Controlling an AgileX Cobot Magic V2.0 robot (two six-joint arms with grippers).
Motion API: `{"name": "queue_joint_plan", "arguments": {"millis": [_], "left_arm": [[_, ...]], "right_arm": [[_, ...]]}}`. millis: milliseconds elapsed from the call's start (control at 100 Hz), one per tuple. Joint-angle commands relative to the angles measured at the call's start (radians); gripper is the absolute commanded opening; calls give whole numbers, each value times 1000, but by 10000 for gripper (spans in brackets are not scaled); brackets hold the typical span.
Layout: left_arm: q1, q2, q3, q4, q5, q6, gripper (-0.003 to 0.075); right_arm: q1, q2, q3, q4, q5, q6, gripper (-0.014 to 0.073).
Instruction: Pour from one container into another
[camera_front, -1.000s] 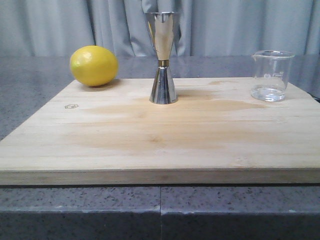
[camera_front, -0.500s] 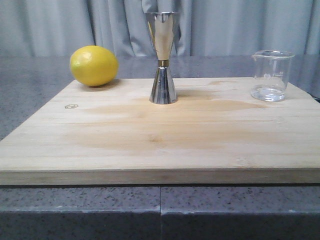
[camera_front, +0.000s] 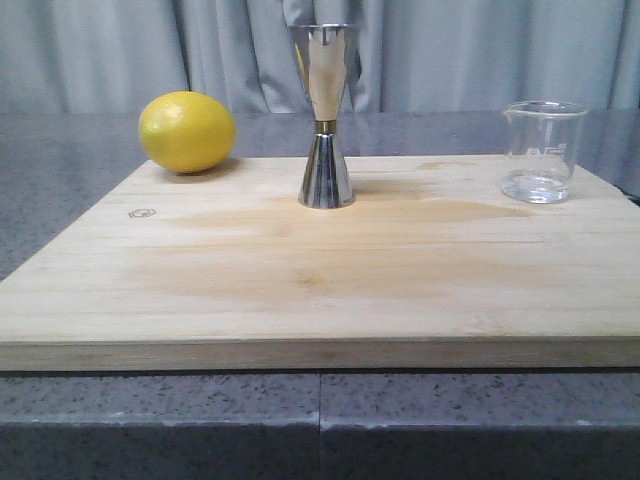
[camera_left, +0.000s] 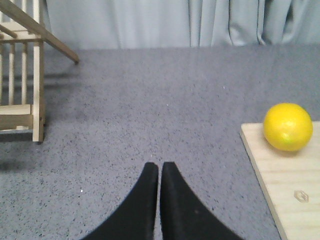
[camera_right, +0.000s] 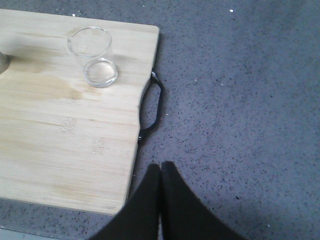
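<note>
The small clear glass beaker (camera_front: 543, 151) stands upright at the far right of the wooden board (camera_front: 320, 270), with a little clear liquid at its bottom. It also shows in the right wrist view as the beaker (camera_right: 93, 63). The tall steel jigger (camera_front: 326, 116) with a gold band stands upright at the board's far middle. My left gripper (camera_left: 159, 167) is shut and empty over the grey counter, left of the board. My right gripper (camera_right: 161, 168) is shut and empty over the counter, just off the board's right edge. Neither gripper shows in the front view.
A yellow lemon (camera_front: 188, 131) rests at the board's far left corner, also seen as the lemon (camera_left: 288, 126). A black handle (camera_right: 153, 106) sticks out from the board's right edge. A wooden rack (camera_left: 22, 75) stands on the counter far left. Grey curtains hang behind.
</note>
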Motion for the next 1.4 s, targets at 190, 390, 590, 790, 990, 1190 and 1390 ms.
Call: {"name": "queue_joint_plan", "arguments": {"millis": [190,390,590,790,990,1190,1390], "left_arm": [[56,-344,482,-72,-472,-1,-19],[56,-441,661,-95,-560,-1,-19],[56,-489,744,-93,-636,-1,-19],[40,-489,742,-88,-655,-1,-19],[36,-489,742,-88,-655,-1,-19],[36,-489,742,-88,-655,-1,-19],[36,-489,742,-88,-655,-1,-19]], "right_arm": [[-7,-1,-25,-19,-58,1,-71],[-7,-1,-25,-19,-58,1,-71],[-7,-1,-25,-19,-58,1,-71],[-7,-1,-25,-19,-58,1,-71],[-7,-1,-25,-19,-58,1,-71],[-7,-1,-25,-19,-58,1,-71],[-7,-1,-25,-19,-58,1,-71]]}}
